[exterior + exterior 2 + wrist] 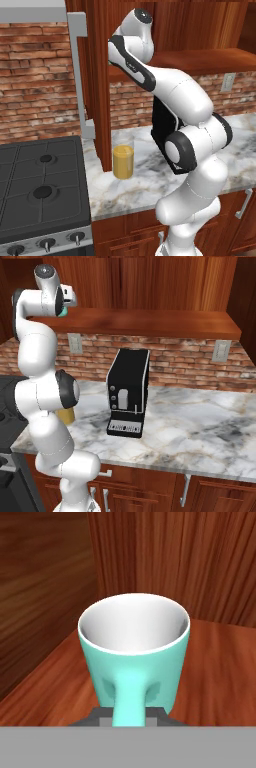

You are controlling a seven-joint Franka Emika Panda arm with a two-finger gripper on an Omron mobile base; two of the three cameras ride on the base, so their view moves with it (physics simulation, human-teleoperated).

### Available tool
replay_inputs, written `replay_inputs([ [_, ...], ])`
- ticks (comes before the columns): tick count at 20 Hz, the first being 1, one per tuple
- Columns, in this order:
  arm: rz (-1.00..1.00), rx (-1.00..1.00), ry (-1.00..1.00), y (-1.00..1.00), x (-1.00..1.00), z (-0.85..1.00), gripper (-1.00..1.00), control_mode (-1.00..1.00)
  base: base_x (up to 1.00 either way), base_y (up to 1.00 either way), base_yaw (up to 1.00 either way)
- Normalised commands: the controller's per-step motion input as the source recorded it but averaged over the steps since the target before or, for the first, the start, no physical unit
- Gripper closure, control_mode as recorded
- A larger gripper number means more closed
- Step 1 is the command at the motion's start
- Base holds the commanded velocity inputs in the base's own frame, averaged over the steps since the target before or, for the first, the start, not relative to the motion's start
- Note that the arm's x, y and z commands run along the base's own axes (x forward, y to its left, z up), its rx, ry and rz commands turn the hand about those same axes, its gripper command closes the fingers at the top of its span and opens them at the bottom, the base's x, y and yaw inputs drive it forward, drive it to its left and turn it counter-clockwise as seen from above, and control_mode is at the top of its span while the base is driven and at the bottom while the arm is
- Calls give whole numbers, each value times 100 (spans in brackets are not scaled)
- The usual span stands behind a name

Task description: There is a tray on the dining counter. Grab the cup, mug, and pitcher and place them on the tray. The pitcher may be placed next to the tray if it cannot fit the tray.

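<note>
Teal mug point(134, 654) stands upright on the wooden shelf point(210, 677), near its back corner. The pincer point(131, 714) is clenched on its handle. Step: mug pickup. Next: lift clear, then carry to the tray.

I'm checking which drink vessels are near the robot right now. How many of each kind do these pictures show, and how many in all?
Mug, teal, on the wooden shelf, its handle between the gripper's fingers: 1
Pitcher of orange liquid, on the marble worktop by the stove: 1
Total: 2
</note>
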Motion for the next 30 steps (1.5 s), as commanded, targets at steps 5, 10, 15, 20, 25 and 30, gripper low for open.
replay_inputs([
  [5, 0, 0, 0, 0, 0, 0, 100, -100, 0, 0, 0],
  [10, 0, 0, 0, 0, 0, 0, 100, -100, 0, 0, 0],
  [15, 0, 0, 0, -1, 0, 0, 100, -100, 0, 0, 0],
  [20, 0, 0, -5, -7, -6, 0, 100, -100, 0, 0, 0],
  [25, 0, 0, -8, -6, -11, 0, 100, -100, 0, 0, 0],
  [30, 0, 0, -5, -7, -30, 0, 100, -100, 0, 0, 0],
])
